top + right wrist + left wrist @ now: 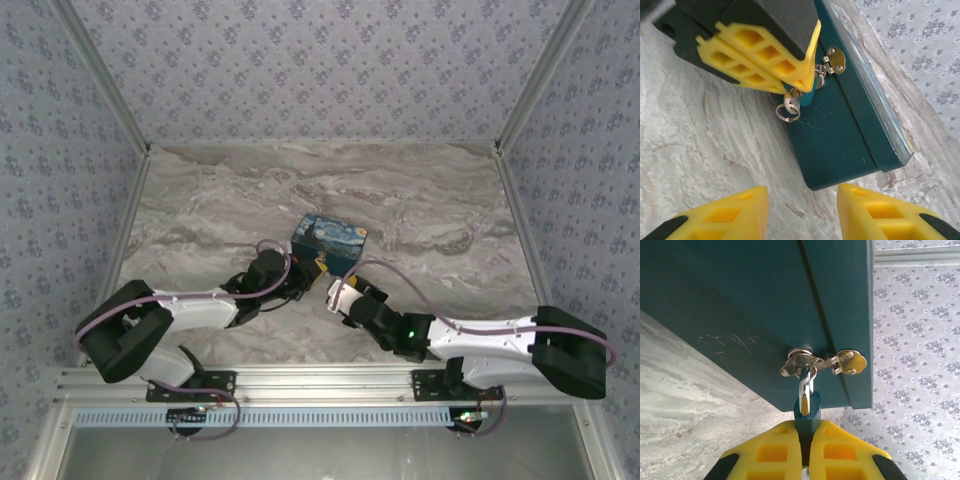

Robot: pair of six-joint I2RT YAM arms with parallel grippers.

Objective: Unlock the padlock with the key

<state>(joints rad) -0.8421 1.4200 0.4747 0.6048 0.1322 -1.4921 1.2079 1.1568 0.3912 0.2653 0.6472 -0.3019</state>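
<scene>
Left pincer (806, 430) around teal padlock (809, 418)

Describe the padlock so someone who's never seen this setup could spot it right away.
Find the painted box on the table; on its teal side a silver hasp bridges lid and base. The padlock hangs from that hasp by a thin silver shackle, its body pinched between the left gripper's yellow fingers. It is tiny beside the box, and a silver ring dangles next to it.

Overhead overview, wrist close-ups sharing box (840, 125)
</scene>
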